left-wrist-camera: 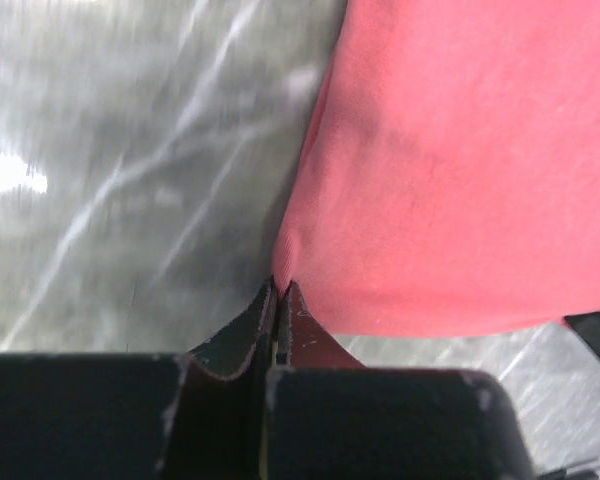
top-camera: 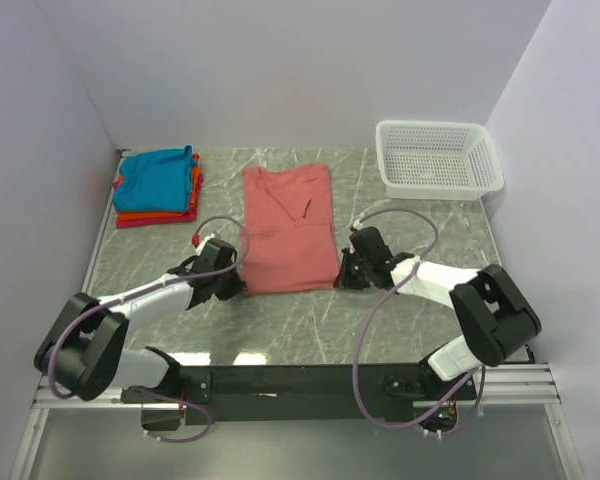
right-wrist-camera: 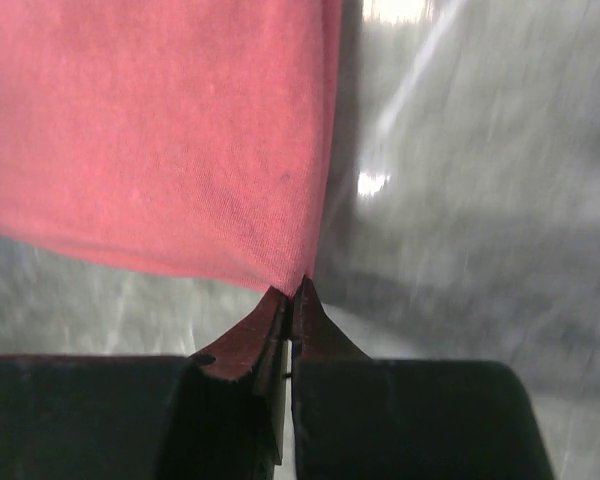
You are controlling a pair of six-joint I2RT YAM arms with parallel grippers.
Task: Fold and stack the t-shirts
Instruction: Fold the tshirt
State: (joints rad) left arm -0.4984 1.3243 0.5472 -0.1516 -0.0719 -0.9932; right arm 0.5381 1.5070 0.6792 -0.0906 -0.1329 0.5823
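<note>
A salmon-pink t-shirt [top-camera: 288, 228] lies flat in the middle of the table, folded into a long rectangle with its neck at the far end. My left gripper [top-camera: 242, 283] is shut on its near-left corner [left-wrist-camera: 283, 258]. My right gripper [top-camera: 340, 277] is shut on its near-right corner [right-wrist-camera: 298, 280]. Both hold the near hem low at the table. A stack of folded t-shirts stands at the far left: teal-blue [top-camera: 156, 178] on top, orange [top-camera: 194, 186] under it, red [top-camera: 150, 221] at the bottom.
A white plastic mesh basket [top-camera: 438, 158] sits at the far right corner. Grey marbled tabletop [top-camera: 420, 220] lies around the shirt. White walls close in the left, far and right sides. Cables loop over both arms.
</note>
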